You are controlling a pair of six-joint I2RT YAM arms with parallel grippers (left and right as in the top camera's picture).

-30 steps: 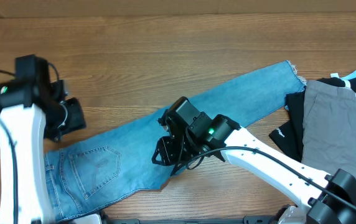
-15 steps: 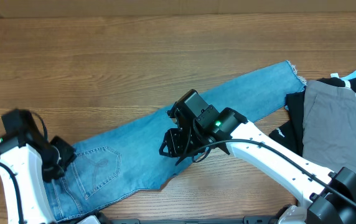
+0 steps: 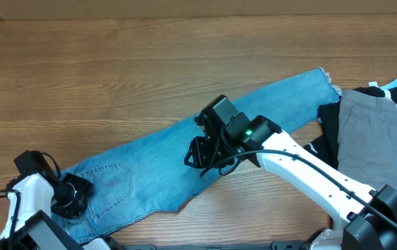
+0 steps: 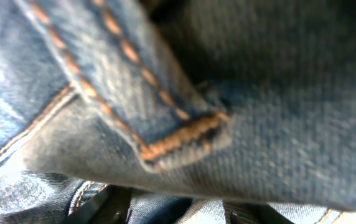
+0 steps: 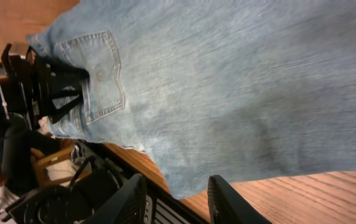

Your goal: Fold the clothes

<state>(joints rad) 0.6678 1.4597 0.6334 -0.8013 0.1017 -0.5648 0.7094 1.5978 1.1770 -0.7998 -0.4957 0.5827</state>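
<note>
Wooden surface, jeans spread diagonally: right claw hovers part-open and empty above the thigh; left claw sits at the waistband, grip impossible to tell. A shallow pinch there could slip, bunching the denim.

The upper quarter of the overhead frame is bare wooden table, open from the left edge to the right. The jeans lie flat in a diagonal band from lower left to upper right. The right arm crosses the lower right, with the right gripper over the band's middle. The left gripper sits at lower left. A grey garment and a black garment fill the right edge, just beside the hem.
</note>
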